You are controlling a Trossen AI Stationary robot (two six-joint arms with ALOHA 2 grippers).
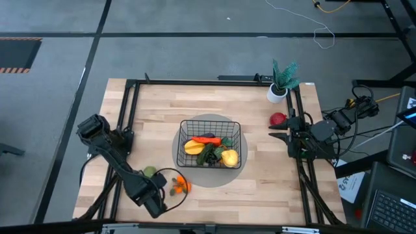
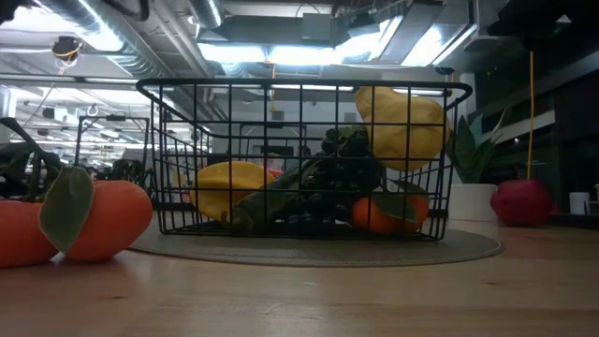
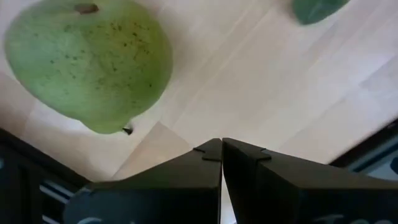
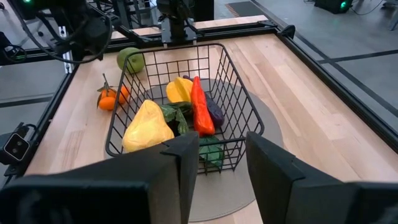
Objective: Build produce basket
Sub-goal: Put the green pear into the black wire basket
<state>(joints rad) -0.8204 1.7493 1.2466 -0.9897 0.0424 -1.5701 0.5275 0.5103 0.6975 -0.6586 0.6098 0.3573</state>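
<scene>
Basket (image 1: 210, 143) sat mid-bench on a round grey mat (image 1: 188, 174), holding a carrot (image 1: 207, 139), two yellow pieces (image 1: 229, 157), dark grapes and green leaves. Left gripper (image 1: 158, 209) was low at the near left part of the bench (image 1: 260, 188), its fingers (image 3: 186, 180) pressed together with nothing between them. Pear (image 1: 150, 172) lay on the bench just beside and beyond those fingers, not touching them; in the left wrist view it showed close ahead of the tips. Small oranges (image 1: 180, 185) with a leaf lay just right of the pear, between left gripper and basket, outside the basket. Right gripper (image 1: 276, 135) hovered at the right side of the bench, fingers (image 4: 183, 165) partly open and empty, pointed at the basket, apart from it. Red apple (image 1: 278, 119) lay just beside the right gripper, near a potted plant (image 1: 281, 81) at the far right corner.
</scene>
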